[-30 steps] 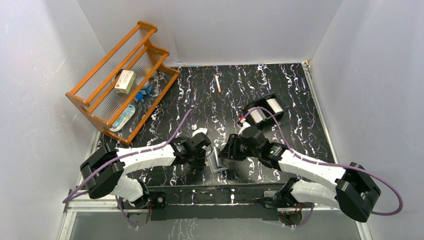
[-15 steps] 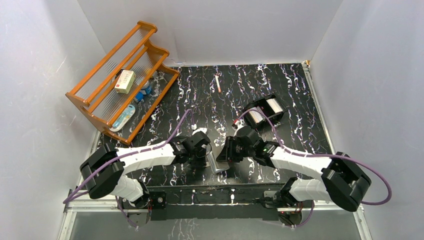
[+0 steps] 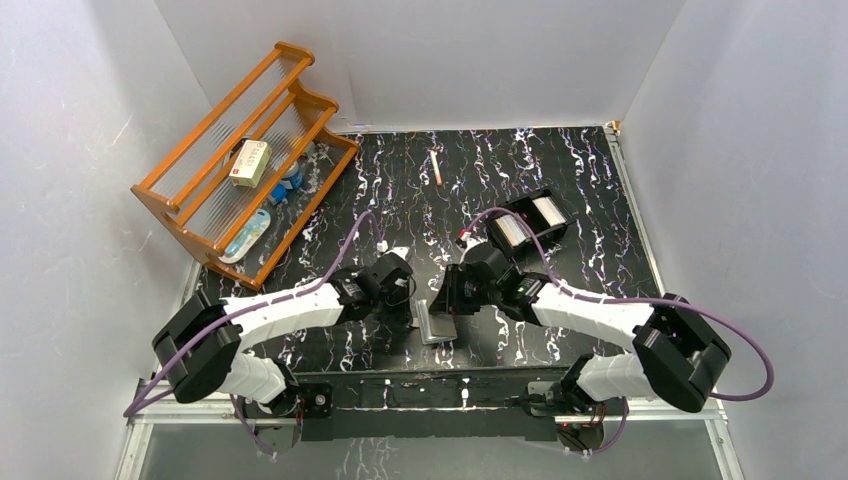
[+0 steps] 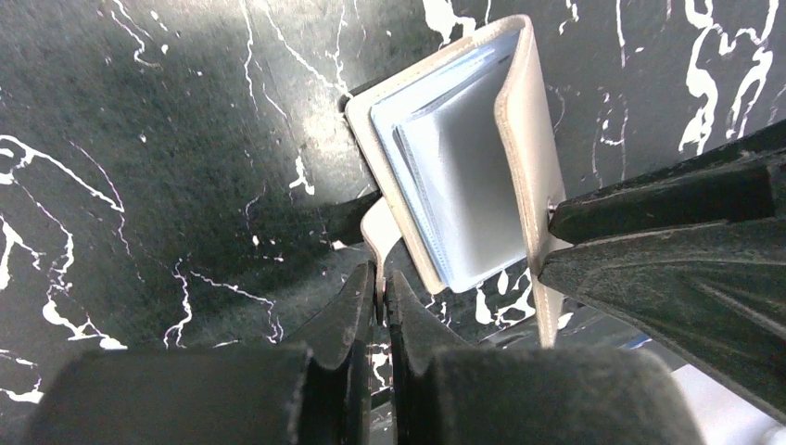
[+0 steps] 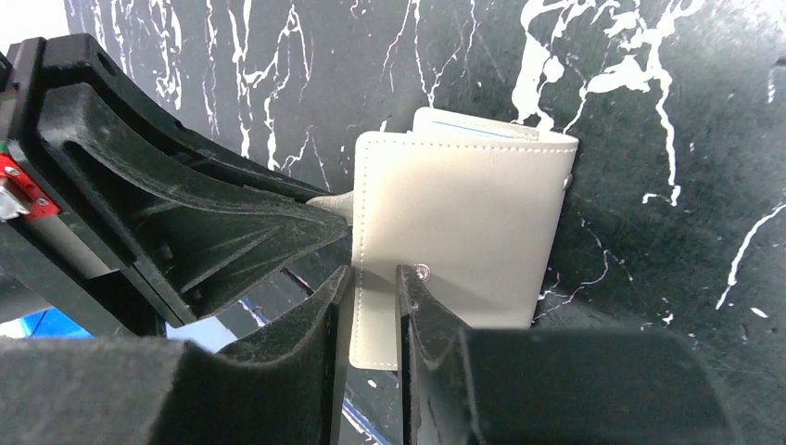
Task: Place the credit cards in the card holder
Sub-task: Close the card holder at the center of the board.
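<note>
The right claw (image 5: 373, 306) has slid in toward the card holder (image 5: 463, 232) and narrowed around its outer cover beside the snap stud; whether it pinches yet I cannot tell. The left claw (image 4: 382, 292) is clamped on the opposite cover's tab, keeping the holder ajar near the worktop's (image 3: 560, 290) front edge. It looks light, floppy and slick, so it is best gripped by the cover edges, not the pockets.
</note>
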Controlling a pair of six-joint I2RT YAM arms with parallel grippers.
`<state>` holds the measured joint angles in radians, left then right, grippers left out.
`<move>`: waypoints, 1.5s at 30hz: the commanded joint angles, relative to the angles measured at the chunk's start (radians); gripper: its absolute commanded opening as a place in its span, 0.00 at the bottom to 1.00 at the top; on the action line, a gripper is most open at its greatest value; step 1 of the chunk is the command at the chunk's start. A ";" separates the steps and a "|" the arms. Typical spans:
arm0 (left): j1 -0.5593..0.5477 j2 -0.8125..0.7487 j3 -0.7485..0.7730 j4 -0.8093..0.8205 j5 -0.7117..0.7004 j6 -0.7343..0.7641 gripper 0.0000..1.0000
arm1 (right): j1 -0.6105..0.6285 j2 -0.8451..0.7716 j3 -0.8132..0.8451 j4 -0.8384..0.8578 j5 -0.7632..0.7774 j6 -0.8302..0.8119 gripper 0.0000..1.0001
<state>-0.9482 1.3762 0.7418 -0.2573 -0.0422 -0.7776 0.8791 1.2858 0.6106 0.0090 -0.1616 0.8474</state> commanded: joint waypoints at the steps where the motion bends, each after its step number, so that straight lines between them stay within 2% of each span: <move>1: 0.033 -0.043 -0.015 0.044 0.055 0.008 0.00 | 0.004 0.036 0.058 -0.025 0.046 -0.049 0.30; 6: 0.045 -0.031 -0.014 0.054 0.087 0.007 0.00 | 0.006 0.138 0.074 -0.026 0.018 -0.059 0.30; 13: 0.054 -0.022 -0.023 0.124 0.161 -0.025 0.05 | 0.016 0.198 0.079 -0.048 0.060 -0.070 0.29; 18: 0.064 0.018 0.000 0.097 0.162 -0.025 0.06 | 0.017 0.167 0.101 -0.080 0.059 -0.065 0.29; 23: 0.070 0.015 0.002 0.071 0.147 -0.017 0.06 | 0.017 0.081 0.153 -0.177 0.055 -0.088 0.39; 28: 0.075 0.017 0.003 0.052 0.123 -0.002 0.06 | 0.017 0.030 0.202 -0.267 0.066 -0.139 0.41; 31: 0.077 0.009 -0.008 0.068 0.132 -0.007 0.06 | 0.017 0.026 0.189 -0.260 0.098 -0.192 0.42; 38: 0.090 -0.003 -0.016 0.081 0.162 -0.027 0.07 | 0.018 0.130 0.219 -0.272 0.102 -0.247 0.38; 45: 0.098 0.002 -0.029 0.176 0.257 -0.059 0.11 | 0.022 0.220 0.206 -0.241 0.101 -0.239 0.36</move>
<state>-0.8589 1.4010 0.7189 -0.1440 0.1349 -0.8120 0.8951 1.4738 0.7876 -0.2523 -0.0704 0.6250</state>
